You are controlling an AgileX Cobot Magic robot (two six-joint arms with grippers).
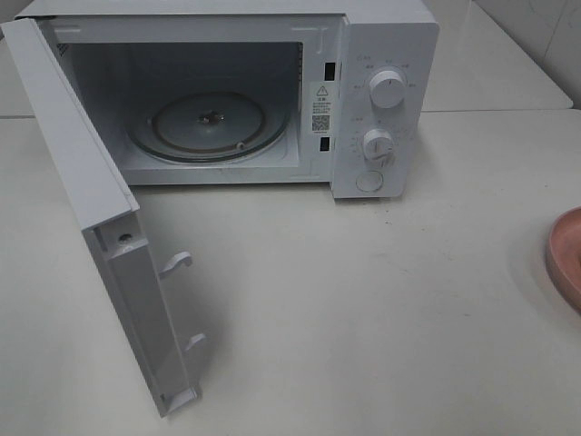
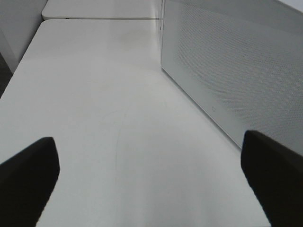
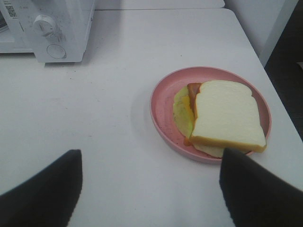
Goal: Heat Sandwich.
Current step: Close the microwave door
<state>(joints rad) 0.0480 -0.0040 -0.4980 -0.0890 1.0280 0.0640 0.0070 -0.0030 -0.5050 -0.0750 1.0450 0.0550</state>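
Note:
The sandwich point(image 3: 226, 117), white bread with tan crust and yellow-green filling sticking out, lies on a round pink plate point(image 3: 163, 101) in the right wrist view. My right gripper point(image 3: 150, 189) is open and empty, short of the plate. In the high view only the plate's rim point(image 1: 565, 259) shows at the right edge; the sandwich is out of view there. The white microwave point(image 1: 386, 36) stands at the back with its door point(image 1: 109, 227) swung open to the left and its glass turntable point(image 1: 207, 127) bare. My left gripper point(image 2: 149, 179) is open and empty beside the door's outer face point(image 2: 236, 71).
The microwave has two dials point(image 1: 388, 89) and a round button point(image 1: 369, 181) on its right panel. The open door juts forward over the white table point(image 1: 363, 309). The table's right edge point(image 3: 279, 101) runs close beside the plate.

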